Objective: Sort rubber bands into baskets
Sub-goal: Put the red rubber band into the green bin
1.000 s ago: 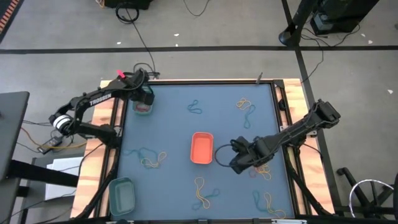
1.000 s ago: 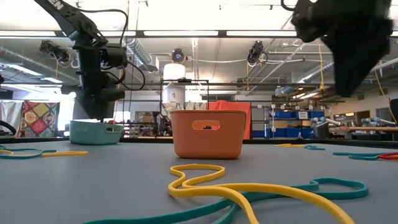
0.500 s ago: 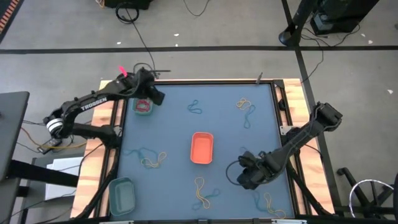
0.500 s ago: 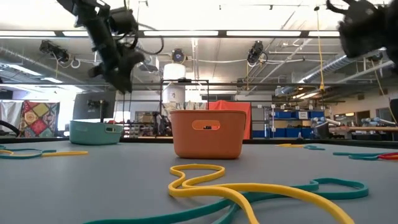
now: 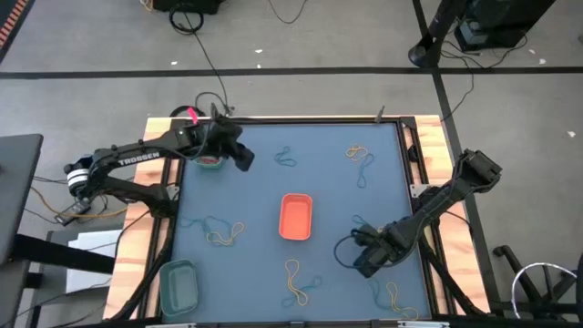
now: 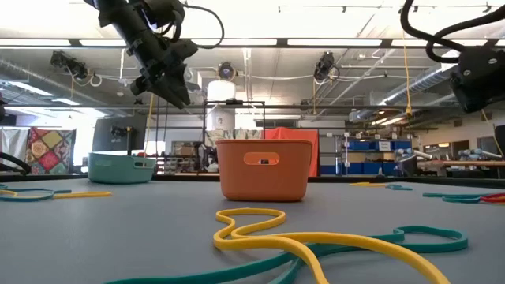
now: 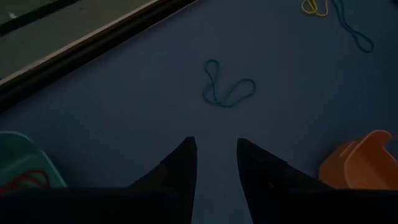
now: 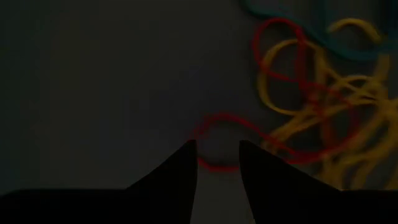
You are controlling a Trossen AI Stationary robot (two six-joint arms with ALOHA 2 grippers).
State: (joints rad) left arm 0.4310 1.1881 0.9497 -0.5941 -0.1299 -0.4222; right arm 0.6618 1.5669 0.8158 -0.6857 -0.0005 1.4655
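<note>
My left gripper (image 5: 244, 157) hangs open and tipped forward in the air, just right of the far-left basket (image 5: 209, 160), which holds red bands (image 7: 22, 180). Ahead of its fingers (image 7: 216, 149) a teal rubber band (image 7: 227, 92) lies flat on the mat. My right gripper (image 5: 364, 261) points straight down, open, over a tangle of red and yellow bands (image 8: 311, 106). A red loop (image 8: 214, 158) of that tangle shows in the gap between its fingertips. The orange basket (image 5: 295, 216) stands mid-table, and a teal one (image 5: 178, 282) stands near left.
More bands lie scattered on the blue mat: at far right (image 5: 360, 155), left of centre (image 5: 217, 231), near centre (image 5: 299, 281) and near right (image 5: 392, 293). In the low view, yellow and teal bands (image 6: 316, 241) lie close in front of the orange basket (image 6: 264, 169).
My left gripper has risen from over the far-left basket and swung toward the table's right, tipping forward. My right gripper has moved toward the near edge and sunk over the red and yellow tangle. Neither has changed its finger gap.
</note>
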